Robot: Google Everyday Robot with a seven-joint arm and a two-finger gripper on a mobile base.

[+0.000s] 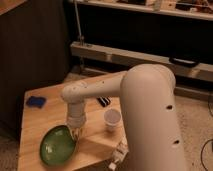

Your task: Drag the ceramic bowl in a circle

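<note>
Ceramic bowl: wide, shallow, glossy green. It sits near the table's front edge, toward the left corner, and its low side comes close to that edge.

Gripper: hangs down at a tilt from the arm onto the bowl's right rim. The jaws are closed and seem to pinch the rim wall between them (the contact itself is partly hidden behind the wrist).

Handling, judged: glazed ceramic, so rigid, fairly heavy for its size, slick to metal fingers, and liable to chip if dropped or knocked. The rim is the only place to hold a dish this wide, with one finger inside and one outside. A drag from one side may make the bowl pivot about the pinch or tip up on its foot, so the pull should stay low and level.

Surface: the table is bare light wood, flat, and should let the glaze slide with modest friction. White cup stands just to the right of the gripper, and the circle must miss it. A blue object lies by the far left corner, and a small dark item lies beyond the cup.

Room: dim, with a metal rail behind and speckled floor to the right.
</note>
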